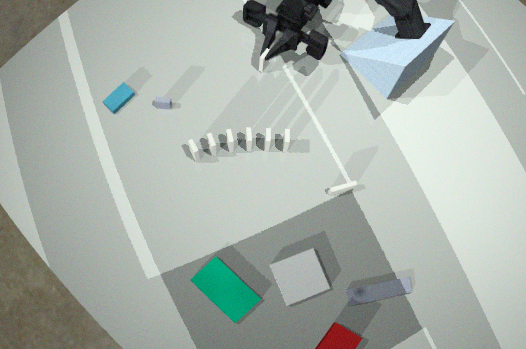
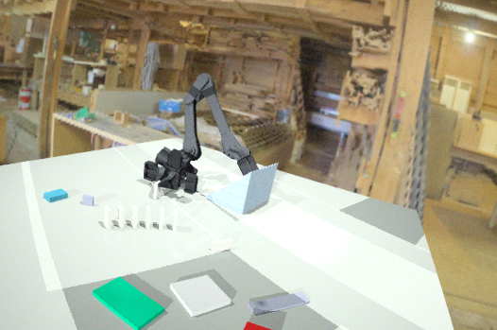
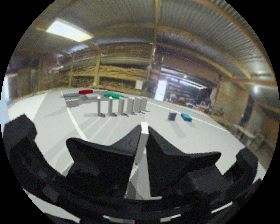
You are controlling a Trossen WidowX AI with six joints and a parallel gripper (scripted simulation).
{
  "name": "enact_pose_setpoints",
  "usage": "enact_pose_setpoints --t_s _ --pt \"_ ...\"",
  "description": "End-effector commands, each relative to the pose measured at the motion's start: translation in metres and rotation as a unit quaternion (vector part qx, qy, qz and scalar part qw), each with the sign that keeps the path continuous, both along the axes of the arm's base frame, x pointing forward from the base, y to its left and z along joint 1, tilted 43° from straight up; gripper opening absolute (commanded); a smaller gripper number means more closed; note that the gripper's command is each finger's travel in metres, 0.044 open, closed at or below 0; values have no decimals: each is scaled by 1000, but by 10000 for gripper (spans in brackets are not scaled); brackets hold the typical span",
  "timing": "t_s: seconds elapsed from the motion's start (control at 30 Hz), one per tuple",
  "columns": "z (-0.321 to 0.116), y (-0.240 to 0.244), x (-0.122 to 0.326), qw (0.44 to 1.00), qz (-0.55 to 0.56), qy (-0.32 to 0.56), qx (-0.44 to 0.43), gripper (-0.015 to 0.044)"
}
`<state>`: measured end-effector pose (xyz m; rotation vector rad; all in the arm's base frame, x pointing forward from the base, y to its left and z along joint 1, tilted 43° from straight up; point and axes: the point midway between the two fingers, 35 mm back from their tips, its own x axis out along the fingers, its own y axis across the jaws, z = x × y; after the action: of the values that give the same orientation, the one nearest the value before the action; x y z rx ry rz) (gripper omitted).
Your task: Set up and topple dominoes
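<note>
Jaws clamped on a domino, well apart from the standing row

The jaws are pinched together on a white domino (image 1: 262,61) (image 2: 155,191) (image 3: 144,137), which points down from their tips; whether its foot touches the tabletop (image 1: 125,182) (image 2: 142,256) (image 3: 52,115) cannot be told. Out in front of the jaws — well apart from them — a slightly curved row of six dominoes (image 1: 249,139) (image 2: 147,217) (image 3: 121,106) stands upright, evenly spaced. Past the row's end, on the left as the wrist view looks out from the jaws, a loose domino (image 1: 342,187) (image 2: 221,245) rests on a long edge, apart from the row.

To the right in that same outlook lie a small grey block (image 1: 163,103) (image 2: 88,199) (image 3: 172,116) and, just beside it, a blue block (image 1: 119,98) (image 2: 56,195) (image 3: 186,117). A green slab (image 1: 226,289) (image 2: 128,302) (image 3: 113,95) lies flat beyond the row, much farther from the jaws.
</note>
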<state>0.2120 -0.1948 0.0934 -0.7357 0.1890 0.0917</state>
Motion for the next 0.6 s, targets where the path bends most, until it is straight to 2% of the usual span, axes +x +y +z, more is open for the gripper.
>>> enact_pose_setpoints --t_s 0.0,0.03,0.57 --pt "0 0 0 1000 2 -2 -2 20" --pt "0 0 0 1000 2 -2 -2 20" --pt "1 1 0 1000 2 -2 -2 440"
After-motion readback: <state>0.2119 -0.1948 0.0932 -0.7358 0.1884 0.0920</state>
